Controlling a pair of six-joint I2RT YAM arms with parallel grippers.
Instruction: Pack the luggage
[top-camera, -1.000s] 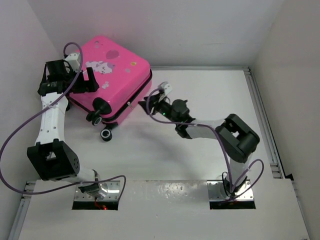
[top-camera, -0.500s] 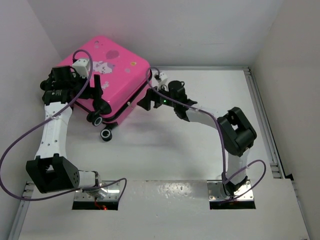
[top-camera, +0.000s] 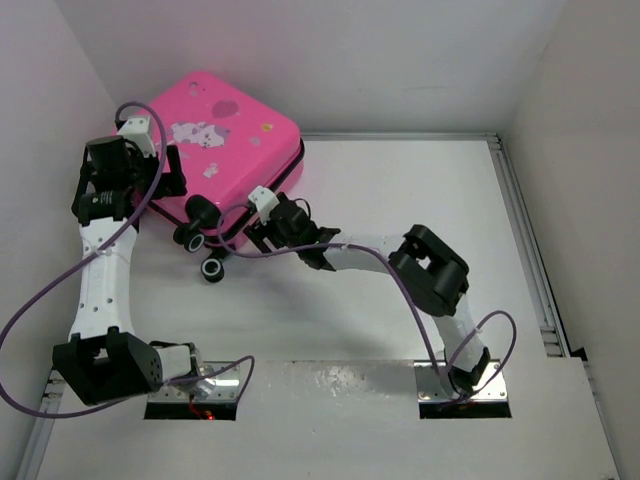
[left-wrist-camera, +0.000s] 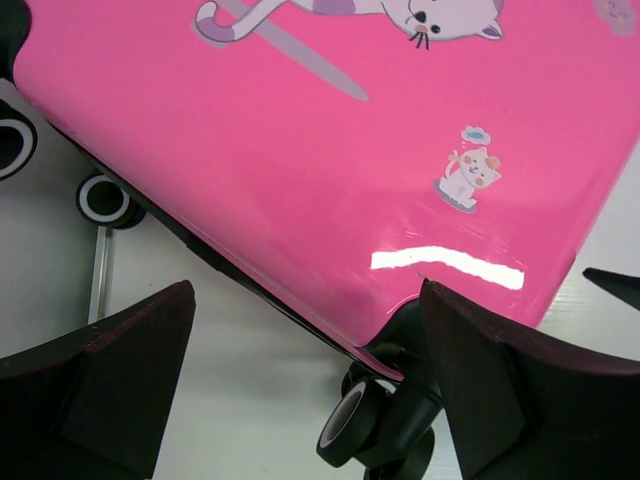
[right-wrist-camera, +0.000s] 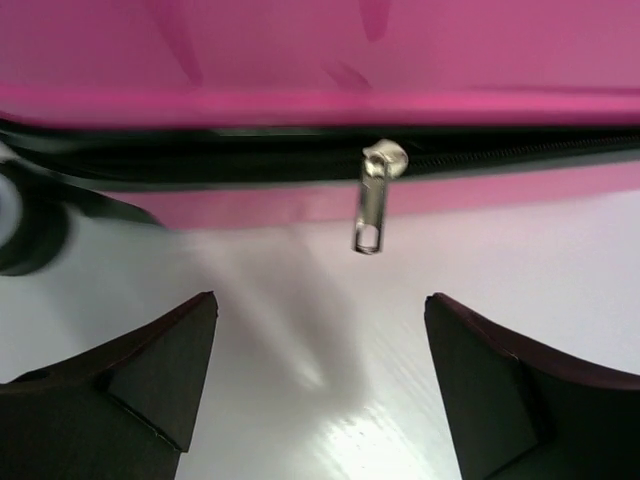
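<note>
Against the far-left wall (top-camera: 40, 100), the closed pink luggage (top-camera: 230, 140) is laid on a white table (top-camera: 420, 190). The left gripper (left-wrist-camera: 305, 395) is held spread over its shell; the right gripper (right-wrist-camera: 320, 385), slightly less spread, is aimed at the zipper pull (right-wrist-camera: 370, 205).

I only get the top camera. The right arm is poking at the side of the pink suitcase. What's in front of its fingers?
Observer: A silver zipper pull hangs from the black zipper, straight ahead of the right gripper.
Operator: Is it grabbing it?
Observer: No. The gripper is open, its fingers are wide apart, and only bare table lies between them.
Operator: What does the left camera see?
Observer: A tiny white cat print on the luggage, above the open left gripper.
Operator: Any wheels?
Observer: Black wheels sit at the luggage's corners, low and at the upper left in that view.
</note>
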